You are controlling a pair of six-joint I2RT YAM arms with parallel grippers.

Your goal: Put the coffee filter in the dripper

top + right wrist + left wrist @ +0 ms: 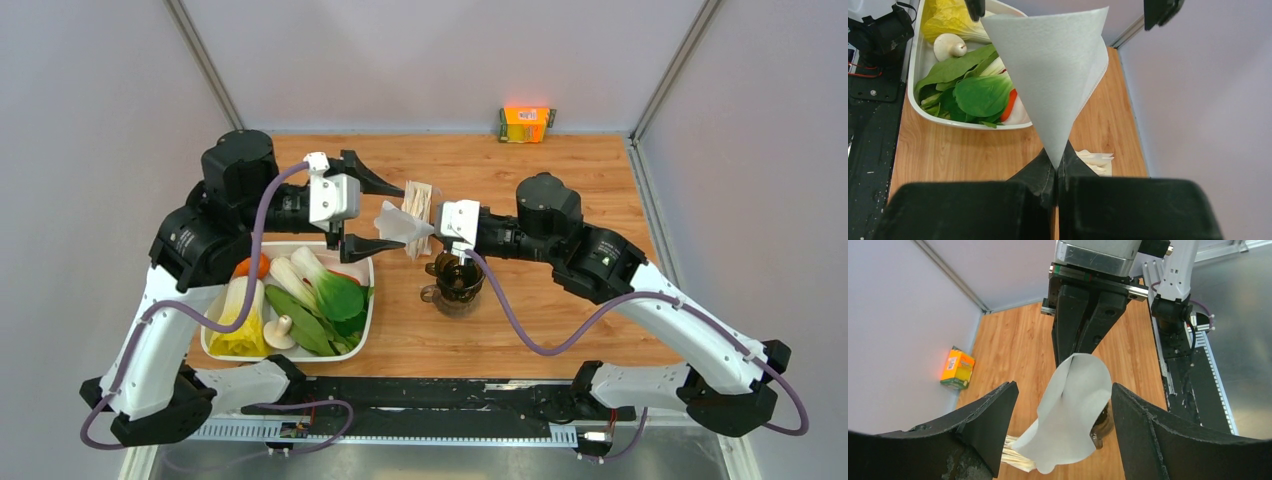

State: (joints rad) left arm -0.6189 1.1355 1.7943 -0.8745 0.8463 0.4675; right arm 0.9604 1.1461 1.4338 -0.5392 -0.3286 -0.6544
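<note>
Over by the left edge of the wooden desk [560, 330] sits a white oblong tray [214, 348] heaped with leafy greens, a mushroom and something orange. Just past its far right corner hangs the left gripper [400, 217], its black fingers [983, 425] spread wide on either side of the coffee filter [402, 228], a thin white paper cone, with a gap showing on both sides in the left wrist view. The cone is up in the air above the middle of the desk, its open mouth turned toward the left arm. Behind it, nearer the far edge, lies a clear-wrapped packet of cream paper filters [418, 200]. The right gripper [432, 232] has its jaws pinched tight on the pointed tip of the cone and carries it alone. Just nearer than that gripper stands the dripper [458, 275], a small round dark brown see-through cup; it seems to rest on a clear glass jug [440, 297]. The filter is not in it. A small orange box [526, 124] stands at the far edge, toward the right corner.
</note>
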